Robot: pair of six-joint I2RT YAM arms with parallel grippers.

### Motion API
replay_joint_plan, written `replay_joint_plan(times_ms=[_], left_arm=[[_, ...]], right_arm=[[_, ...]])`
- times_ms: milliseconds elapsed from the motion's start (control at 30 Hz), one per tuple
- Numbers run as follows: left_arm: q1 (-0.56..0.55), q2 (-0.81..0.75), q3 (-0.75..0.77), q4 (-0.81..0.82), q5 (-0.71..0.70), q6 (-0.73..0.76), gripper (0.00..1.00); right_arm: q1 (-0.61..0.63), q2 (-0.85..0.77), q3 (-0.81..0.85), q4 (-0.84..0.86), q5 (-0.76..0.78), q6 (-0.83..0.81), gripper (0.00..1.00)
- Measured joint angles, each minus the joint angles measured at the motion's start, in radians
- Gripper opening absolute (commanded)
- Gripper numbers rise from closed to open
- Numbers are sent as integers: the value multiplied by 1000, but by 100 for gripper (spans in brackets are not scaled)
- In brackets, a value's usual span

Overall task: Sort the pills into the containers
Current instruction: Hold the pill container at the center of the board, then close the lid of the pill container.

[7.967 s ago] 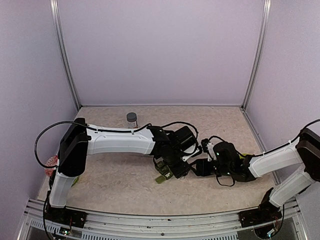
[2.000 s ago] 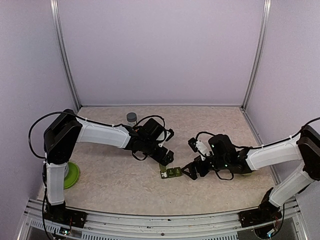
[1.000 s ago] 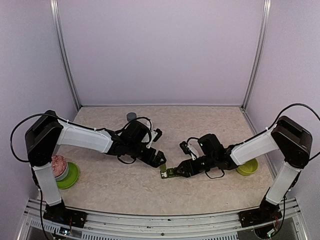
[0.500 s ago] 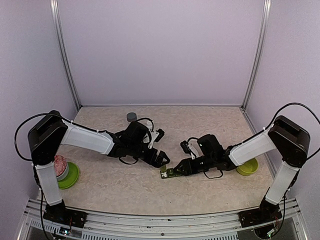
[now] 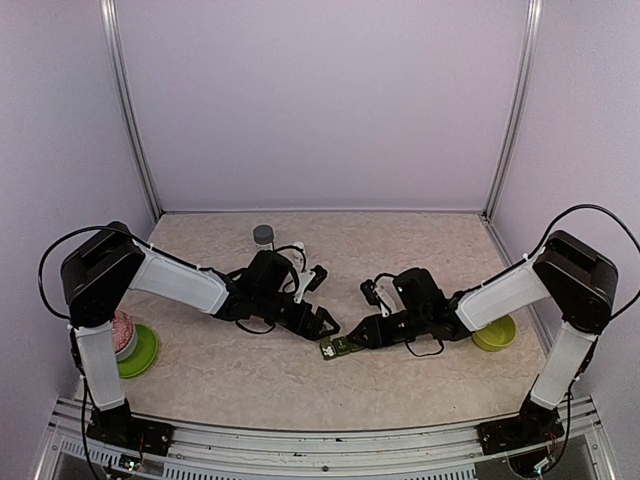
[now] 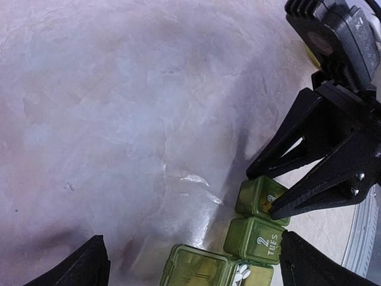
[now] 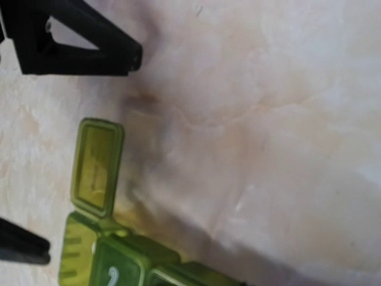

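Table (image 5: 420, 250): beige marbled top. Pill box (image 5: 341, 347): olive-green strip of joined compartments, flat at centre, toward near side; one end lid flipped open. Grey-lidded jar (image 5: 263, 235): upright, far, left of centre. Left lime bowl (image 5: 148, 351): near left edge. Right lime bowl (image 5: 497, 335): right side.

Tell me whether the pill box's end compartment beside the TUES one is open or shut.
Open. On the pill box, that compartment's lid lies flipped back on its hinge, and white pills show inside.
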Motion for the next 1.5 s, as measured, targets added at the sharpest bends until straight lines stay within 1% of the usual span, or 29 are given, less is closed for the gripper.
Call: replay_joint_plan(times_ms=[467,700,1000,1500], left_arm=[[6,-5,-77,109,122,-40,92],[6,-45,-141,180,175,-55,89],[-15,-95,-174,257,241,-47,86],[-67,-110,-182,266,295,-30,83]], right_arm=[[2,0,0,0,4,0,34],[2,2,0,0,5,0,34],[3,5,5,1,5,0,34],[4,14,14,0,5,0,34]])
